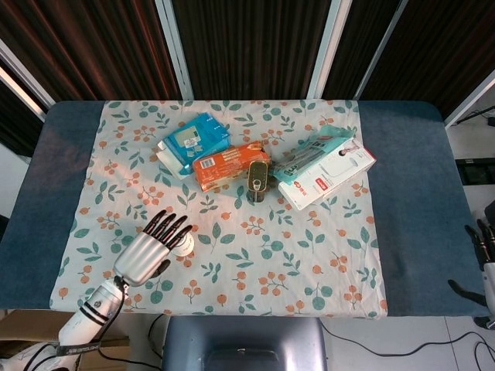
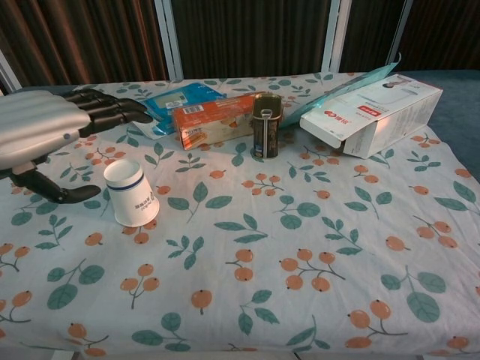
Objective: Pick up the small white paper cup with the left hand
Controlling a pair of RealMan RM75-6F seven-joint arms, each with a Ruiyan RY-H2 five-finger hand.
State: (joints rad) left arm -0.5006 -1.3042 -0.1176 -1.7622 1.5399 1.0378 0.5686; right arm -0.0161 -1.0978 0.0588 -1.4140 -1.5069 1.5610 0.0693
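The small white paper cup (image 2: 131, 193) with a dark band stands rim-down on the floral cloth (image 2: 300, 247), front left. In the head view only a sliver of the cup (image 1: 186, 245) shows past my fingers. My left hand (image 1: 155, 251) hovers just left of and above it, holding nothing. Its dark fingers (image 2: 112, 109) stretch out flat and apart over the cloth behind the cup, and the thumb (image 2: 46, 192) hangs lower at the cup's left. No contact with the cup shows. My right hand (image 1: 483, 251) waits off the table's right edge, fingers spread, nothing in it.
Behind the cup lie a blue pack (image 1: 192, 141), an orange packet (image 1: 230, 164) and an upright dark can (image 1: 257, 181). A white carton (image 1: 329, 176) with a teal pouch (image 1: 313, 154) on it sits at the back right. Bare cloth spreads right of the cup.
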